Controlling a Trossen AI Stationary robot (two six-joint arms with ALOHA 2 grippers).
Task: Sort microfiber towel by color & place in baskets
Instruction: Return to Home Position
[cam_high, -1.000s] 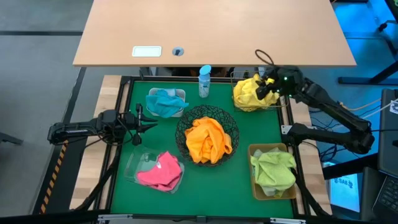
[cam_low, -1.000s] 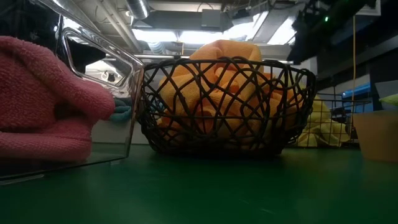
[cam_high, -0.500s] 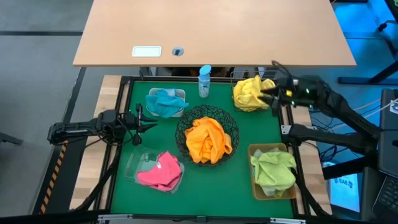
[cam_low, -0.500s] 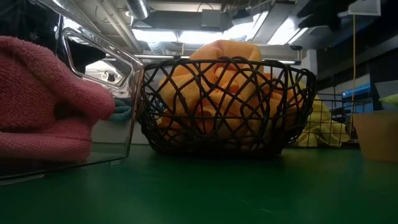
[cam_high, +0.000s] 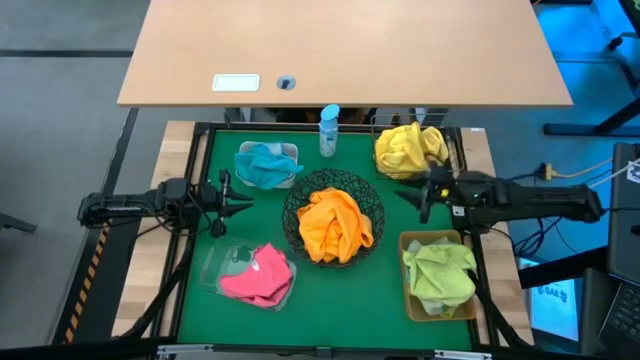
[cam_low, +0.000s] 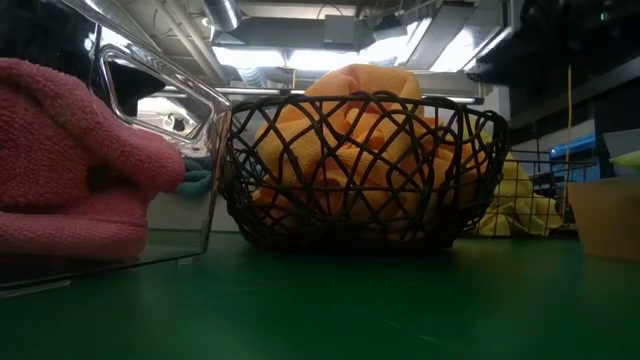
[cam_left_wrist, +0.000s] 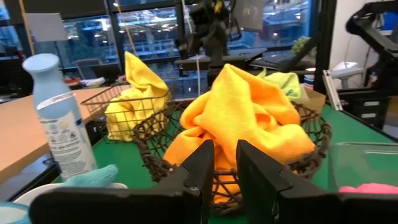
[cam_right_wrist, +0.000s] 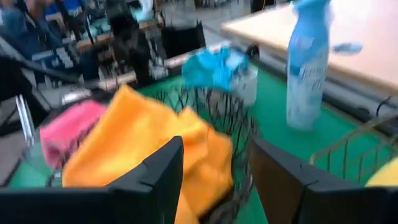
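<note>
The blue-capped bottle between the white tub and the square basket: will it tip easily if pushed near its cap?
Probably yes: the bottle stands upright, tall and narrow. Its smooth plastic wall may slip in a grasp. Being plastic, it looks light.

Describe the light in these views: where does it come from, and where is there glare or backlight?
Low view: ceiling lights shine from behind, so the round wire basket shows nearly as a silhouette; the clear tray carries bright reflections. High view: the green mat is lit evenly, with only soft shadows. Left wrist view: bright windows behind, the left gripper dark.
</note>
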